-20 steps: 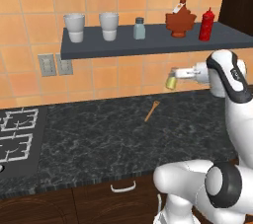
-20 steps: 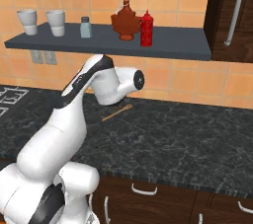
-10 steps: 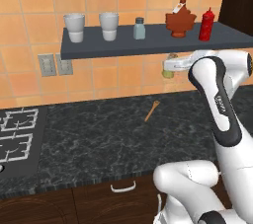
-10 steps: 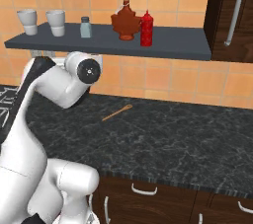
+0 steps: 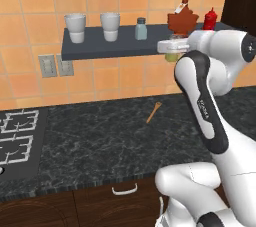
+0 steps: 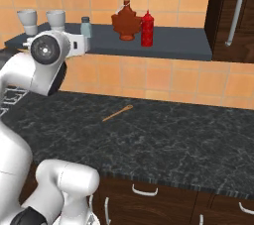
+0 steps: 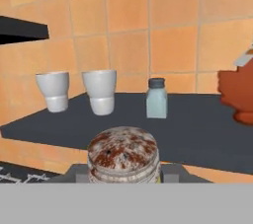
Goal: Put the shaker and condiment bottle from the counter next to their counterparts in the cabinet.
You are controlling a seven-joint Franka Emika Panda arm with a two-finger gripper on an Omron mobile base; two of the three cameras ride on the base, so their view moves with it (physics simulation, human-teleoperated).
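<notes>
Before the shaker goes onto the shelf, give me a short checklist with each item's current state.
1. Shaker held between the fingers: ok, its speckled cap sits right ahead of the hand.
2. Red condiment bottle already on the cabinet beside the maple-leaf bottle: ok.
3. Free shelf space beside the blue-grey shaker: ok, bare board on both sides.
4. Shaker raised above the shelf edge: cannot tell; in the left base view it hangs at the front edge.
5. White cups apart from the target spot: ok.
</notes>
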